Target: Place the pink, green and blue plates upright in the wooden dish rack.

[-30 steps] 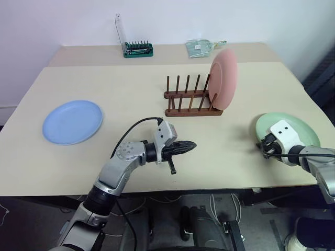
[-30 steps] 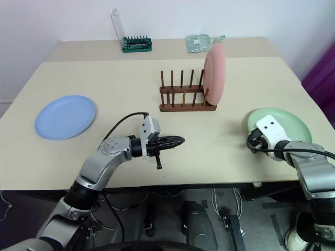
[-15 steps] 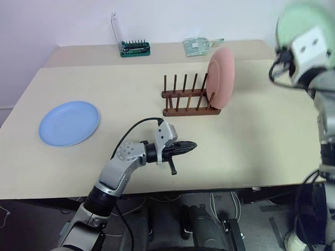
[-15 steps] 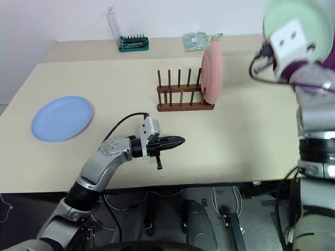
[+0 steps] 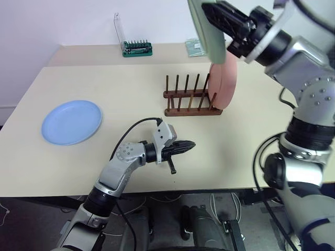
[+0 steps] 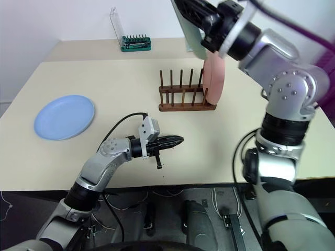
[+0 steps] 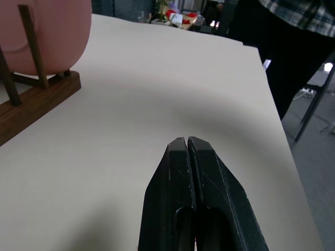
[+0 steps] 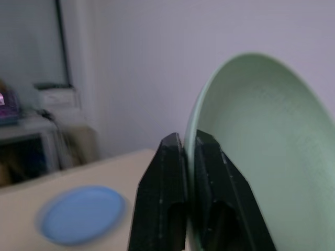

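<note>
Beige worktop carries the rack with the pink plate upright and the blue plate flat. Right end effector pinches the green plate aloft; left end effector is pressed together, empty.

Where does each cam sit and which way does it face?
Eye views: on the head, looking down over the table; both arms show.
Left wrist: along the shut left gripper, low over the table toward the rack and pink plate.
Right wrist: along the right gripper, clamped on the green plate; blue plate beyond.
Shared: rack, all plates.
</note>
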`<action>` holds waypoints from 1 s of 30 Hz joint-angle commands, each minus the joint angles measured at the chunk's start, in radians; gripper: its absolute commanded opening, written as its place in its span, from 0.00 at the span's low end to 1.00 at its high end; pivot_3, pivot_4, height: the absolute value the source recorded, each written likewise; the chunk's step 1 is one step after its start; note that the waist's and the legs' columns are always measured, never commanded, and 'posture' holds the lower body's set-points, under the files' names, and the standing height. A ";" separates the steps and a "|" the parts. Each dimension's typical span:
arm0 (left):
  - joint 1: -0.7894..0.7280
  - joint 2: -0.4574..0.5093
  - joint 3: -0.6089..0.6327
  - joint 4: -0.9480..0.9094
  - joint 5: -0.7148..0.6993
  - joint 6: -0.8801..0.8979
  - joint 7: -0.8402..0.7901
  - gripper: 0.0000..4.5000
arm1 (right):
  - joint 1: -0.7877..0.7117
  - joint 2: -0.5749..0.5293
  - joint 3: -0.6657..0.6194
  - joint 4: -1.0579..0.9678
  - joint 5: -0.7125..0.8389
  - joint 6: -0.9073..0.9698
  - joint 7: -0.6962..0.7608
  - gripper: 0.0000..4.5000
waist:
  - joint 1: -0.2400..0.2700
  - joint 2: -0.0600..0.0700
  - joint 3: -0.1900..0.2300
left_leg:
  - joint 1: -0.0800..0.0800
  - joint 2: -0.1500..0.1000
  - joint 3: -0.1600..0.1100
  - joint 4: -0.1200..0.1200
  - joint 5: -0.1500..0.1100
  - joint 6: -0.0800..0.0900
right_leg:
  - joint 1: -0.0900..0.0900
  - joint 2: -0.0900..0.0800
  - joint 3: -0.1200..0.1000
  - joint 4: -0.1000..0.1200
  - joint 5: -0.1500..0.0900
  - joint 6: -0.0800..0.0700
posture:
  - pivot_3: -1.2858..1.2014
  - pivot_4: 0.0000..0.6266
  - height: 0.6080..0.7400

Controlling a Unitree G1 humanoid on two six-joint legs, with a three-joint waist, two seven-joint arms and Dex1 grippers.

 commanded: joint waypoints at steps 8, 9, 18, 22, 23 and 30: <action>-0.005 0.004 0.012 -0.032 -0.011 -0.009 0.001 0.00 | -0.055 0.121 -0.193 0.300 0.133 0.072 -0.344 0.05 | -0.003 0.000 0.000 | -0.001 -0.001 0.001 0.000 0.000 0.000 | -0.001 0.000 0.000 0.000 0.003 0.003 | 0.52 0.24 0.92; -0.004 0.005 0.013 -0.034 -0.011 -0.007 0.002 0.00 | -0.056 0.126 -0.203 0.317 0.139 0.070 -0.360 0.05 | -0.004 0.000 0.000 | -0.001 -0.001 0.001 0.000 0.000 0.000 | -0.001 0.001 0.000 0.000 0.003 0.003 | 0.52 0.24 0.92; 0.003 0.012 0.011 -0.047 -0.013 0.002 0.003 0.00 | -0.074 0.127 -0.212 0.480 0.077 -0.012 -0.401 0.05 | -0.010 0.001 0.000 | -0.001 -0.001 0.000 -0.001 0.000 0.000 | -0.001 0.001 0.000 0.000 0.001 0.006 | 0.52 0.24 0.92; -0.002 0.011 0.009 -0.043 -0.011 0.002 0.001 0.00 | -0.098 0.122 -0.227 0.569 0.060 -0.044 -0.386 0.11 | -0.012 0.001 0.000 | -0.001 -0.001 0.000 -0.001 0.000 0.000 | -0.001 0.001 0.000 0.000 0.001 0.006 | 0.52 0.24 0.92; -0.003 0.012 0.010 -0.042 -0.011 0.001 0.001 0.00 | -0.102 0.119 -0.221 0.580 0.050 -0.052 -0.377 0.17 | -0.013 0.001 0.000 | -0.001 -0.001 0.000 -0.001 0.000 0.000 | -0.001 0.001 0.000 0.000 0.001 0.006 | 0.52 0.24 0.92; 0.005 0.017 0.012 -0.054 -0.013 0.009 0.005 0.00 | -0.124 0.106 -0.179 0.562 -0.004 -0.082 -0.327 0.91 | -0.024 0.001 0.000 | -0.001 -0.001 0.000 -0.001 0.000 0.000 | -0.001 0.001 0.000 0.000 0.001 0.006 | 0.52 0.24 0.92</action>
